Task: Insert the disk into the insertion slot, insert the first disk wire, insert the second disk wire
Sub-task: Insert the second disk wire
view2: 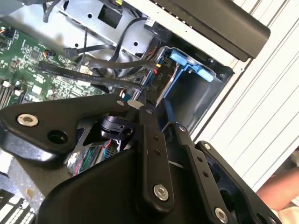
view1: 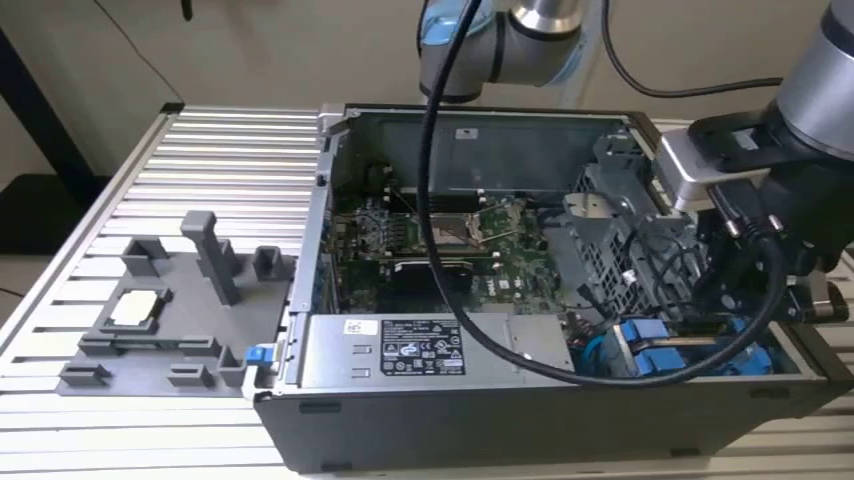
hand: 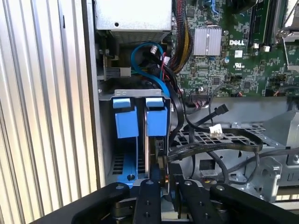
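The disk stands on edge in the insertion slot (hand: 106, 140) at the case's front corner. Its blue carrier (hand: 156, 122) (view2: 189, 65) (view1: 657, 358) sits beside a second blue bracket (hand: 126, 122). My gripper (hand: 163, 179) (view2: 139, 103) hangs right over the disk's rear edge, its fingers (hand: 149, 191) close together on a black wire connector (hand: 161, 156). That connector's cable (hand: 219, 145) loops away over the drive cage. In the exterior view the gripper (view1: 714, 305) is down in the bay, partly hidden by cables.
A loose black connector (hand: 223, 108) and a white one (hand: 215, 129) lie over the perforated cage (hand: 233, 137). The grey power-supply box (view1: 414, 350) and motherboard (view1: 441, 245) fill the case. A grey fixture (view1: 160, 320) stands on the ribbed table (view1: 200, 160). A person's hand (view2: 280, 191) shows.
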Controlling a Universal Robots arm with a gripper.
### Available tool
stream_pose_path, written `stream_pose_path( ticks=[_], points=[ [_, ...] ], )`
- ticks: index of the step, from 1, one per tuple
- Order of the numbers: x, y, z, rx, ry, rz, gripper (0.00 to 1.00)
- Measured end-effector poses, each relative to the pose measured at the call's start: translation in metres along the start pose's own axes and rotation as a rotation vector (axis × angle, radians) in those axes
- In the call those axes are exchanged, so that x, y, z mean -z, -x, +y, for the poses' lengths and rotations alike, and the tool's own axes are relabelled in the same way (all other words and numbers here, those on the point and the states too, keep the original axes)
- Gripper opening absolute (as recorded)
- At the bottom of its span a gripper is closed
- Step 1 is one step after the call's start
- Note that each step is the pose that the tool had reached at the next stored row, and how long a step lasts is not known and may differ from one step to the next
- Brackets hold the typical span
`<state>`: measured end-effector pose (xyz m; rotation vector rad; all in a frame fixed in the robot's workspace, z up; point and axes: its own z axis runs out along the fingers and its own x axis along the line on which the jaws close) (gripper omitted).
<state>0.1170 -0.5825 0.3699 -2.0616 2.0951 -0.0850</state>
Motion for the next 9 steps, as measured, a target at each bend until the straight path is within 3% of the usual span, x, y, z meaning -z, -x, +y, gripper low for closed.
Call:
stream_pose_path(
  ticks=[2, 9],
  points=[
    [0.0043, 0.0004, -0.0008, 0.000, 0.0000, 0.0001, 0.24],
    [0.0048, 0.0005, -0.0009, 0.000, 0.0000, 0.0000, 0.24]
  ],
)
